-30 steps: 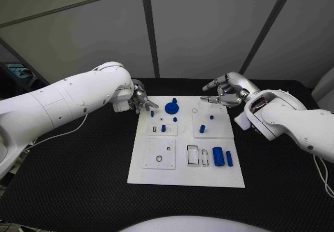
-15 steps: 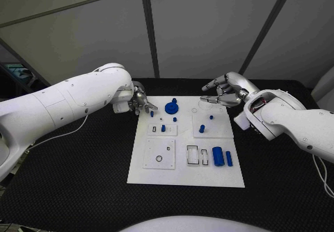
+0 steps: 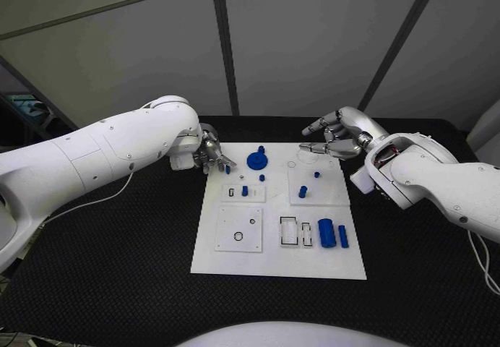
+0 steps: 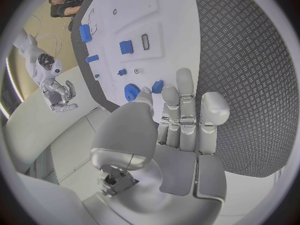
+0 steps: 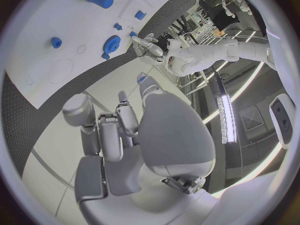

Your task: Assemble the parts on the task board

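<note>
Closest to the robot, the white task board lies flat on the black table. On its near right sit a big blue cylinder and a slimmer blue bar, lying side by side, just apart. Mid-board there's a short blue peg standing in a small plate and another peg to its right. Farther back, a blue gear sits near the far edge. The left hand hovers at the board's far left corner, fingertips by a small blue piece; can't tell if it's actually pinching it. The right hand hangs over the far right corner, fingers loosely curled, holding nothing.
</note>
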{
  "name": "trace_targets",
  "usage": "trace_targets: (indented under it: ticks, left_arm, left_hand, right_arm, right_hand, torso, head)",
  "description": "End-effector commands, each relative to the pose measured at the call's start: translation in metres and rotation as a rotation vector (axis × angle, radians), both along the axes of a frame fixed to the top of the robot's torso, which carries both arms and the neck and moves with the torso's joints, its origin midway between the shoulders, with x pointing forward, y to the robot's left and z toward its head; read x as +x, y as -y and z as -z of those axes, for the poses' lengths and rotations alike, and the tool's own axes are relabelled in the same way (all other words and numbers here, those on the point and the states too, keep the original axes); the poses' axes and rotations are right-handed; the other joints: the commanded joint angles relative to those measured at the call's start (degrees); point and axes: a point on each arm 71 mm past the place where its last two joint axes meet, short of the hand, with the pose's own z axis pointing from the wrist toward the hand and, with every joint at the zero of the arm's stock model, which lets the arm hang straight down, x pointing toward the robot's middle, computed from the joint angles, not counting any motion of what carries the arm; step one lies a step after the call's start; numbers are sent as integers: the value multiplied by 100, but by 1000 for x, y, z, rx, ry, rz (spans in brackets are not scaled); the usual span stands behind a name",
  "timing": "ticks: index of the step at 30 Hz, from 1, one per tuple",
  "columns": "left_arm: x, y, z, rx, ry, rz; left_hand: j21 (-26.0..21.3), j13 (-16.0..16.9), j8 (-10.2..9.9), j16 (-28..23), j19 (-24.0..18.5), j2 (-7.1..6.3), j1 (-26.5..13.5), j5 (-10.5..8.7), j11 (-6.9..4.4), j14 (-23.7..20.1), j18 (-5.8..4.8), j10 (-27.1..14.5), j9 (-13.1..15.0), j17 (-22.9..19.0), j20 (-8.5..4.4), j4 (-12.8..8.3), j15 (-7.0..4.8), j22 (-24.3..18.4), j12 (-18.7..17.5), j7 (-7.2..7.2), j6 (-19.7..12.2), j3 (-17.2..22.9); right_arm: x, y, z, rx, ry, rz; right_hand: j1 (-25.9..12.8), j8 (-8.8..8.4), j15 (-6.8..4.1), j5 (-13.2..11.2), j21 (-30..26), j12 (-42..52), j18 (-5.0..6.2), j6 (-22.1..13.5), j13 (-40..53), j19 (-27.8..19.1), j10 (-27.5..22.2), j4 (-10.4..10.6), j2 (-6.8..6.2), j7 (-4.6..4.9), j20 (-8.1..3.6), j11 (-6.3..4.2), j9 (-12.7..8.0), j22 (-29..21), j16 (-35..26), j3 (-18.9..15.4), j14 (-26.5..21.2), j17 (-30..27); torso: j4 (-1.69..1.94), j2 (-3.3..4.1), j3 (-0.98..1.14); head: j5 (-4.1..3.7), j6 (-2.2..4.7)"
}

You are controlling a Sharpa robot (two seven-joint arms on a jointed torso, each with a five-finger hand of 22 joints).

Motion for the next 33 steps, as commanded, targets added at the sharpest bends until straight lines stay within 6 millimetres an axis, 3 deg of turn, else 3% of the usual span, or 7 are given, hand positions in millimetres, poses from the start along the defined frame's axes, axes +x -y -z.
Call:
trace_targets:
  ticks: [1,10,12,14,20,27,33]
  left_arm:
    - [-1,3,0,-3,-5,19]
    - [0,3,-2,-25,26,7]
    - [1,3,-2,-35,33,3]
    - [1,3,-3,-49,42,-1]
    - [0,3,-4,-94,47,-16]
    - [-7,-4,-5,-148,31,-41]
    - [-18,-9,-7,-188,26,-55]
  left_hand:
    - [8,0,5,-27,48,19,74,-10,-26,12,-34,-37,-14,6,-4,-43,16,2,20,-6,64,15]
    - [15,-12,30,-30,64,383,642,-104,-92,10,-36,-88,-73,6,-44,-400,-30,46,4,-80,118,479]
    - [14,-35,30,-32,65,494,837,-376,-109,7,-37,-106,-80,7,-62,-533,-44,54,-27,-94,99,716]
    - [9,-76,34,-37,61,534,1003,-429,-108,0,-37,-132,-81,9,-80,-687,-52,62,-85,-84,60,1067]
    - [-1,-176,176,-44,59,272,854,-450,-115,-5,-42,-105,4,18,-78,-869,-42,91,-193,-92,27,2125]
    - [26,-291,654,-50,97,-445,-50,-422,-120,4,-46,36,289,21,-90,-1210,-45,187,-247,-78,-66,4190]
    - [65,-288,905,-49,138,-658,-464,-58,-148,13,-61,124,409,21,-92,-1462,-71,265,-195,-121,-122,4738]
  right_arm:
    - [0,-1,-1,-1,4,-9]
    - [0,-1,-1,-2,3,-8]
    - [1,-1,-1,-2,3,-8]
    - [1,-1,-1,-2,2,-7]
    - [1,-1,0,-5,-1,-7]
    - [1,0,0,-7,-5,-5]
    - [2,1,0,-9,-7,-3]
  right_hand:
    - [-8,21,-49,36,-37,-40,73,30,-6,-46,-42,-1,43,8,-3,4,-3,-5,-31,-34,435,892]
    - [-3,25,-49,37,-41,-40,74,33,-7,-48,-43,-2,48,7,-3,4,-2,-12,-33,-33,435,889]
    - [6,35,-51,40,-48,-40,76,43,-7,-51,-42,-4,58,4,-4,1,0,-21,-35,-31,434,887]
    - [6,35,-51,40,-48,-40,76,43,-7,-51,-42,-4,58,4,-4,1,0,-21,-35,-31,434,887]
    - [6,35,-51,40,-48,-40,76,43,-7,-51,-42,-4,58,4,-4,1,0,-21,-35,-31,434,887]
    - [11,40,-52,42,-57,-38,79,48,-5,-58,-40,-5,62,2,-5,0,1,-35,-37,-31,433,883]
    - [11,40,-52,42,-57,-38,79,48,-5,-58,-40,-5,62,2,-5,0,1,-35,-37,-31,433,883]
  torso:
    - [0,2,-2]
    - [-1,-2,-1]
    - [0,-5,-1]
    - [1,-3,-1]
    - [-2,-4,-2]
    - [8,-7,2]
    - [14,-7,4]
  head:
    - [4,-1]
    - [11,-12]
    - [10,-11]
    - [11,-12]
    - [22,-10]
    - [28,4]
    - [49,-9]
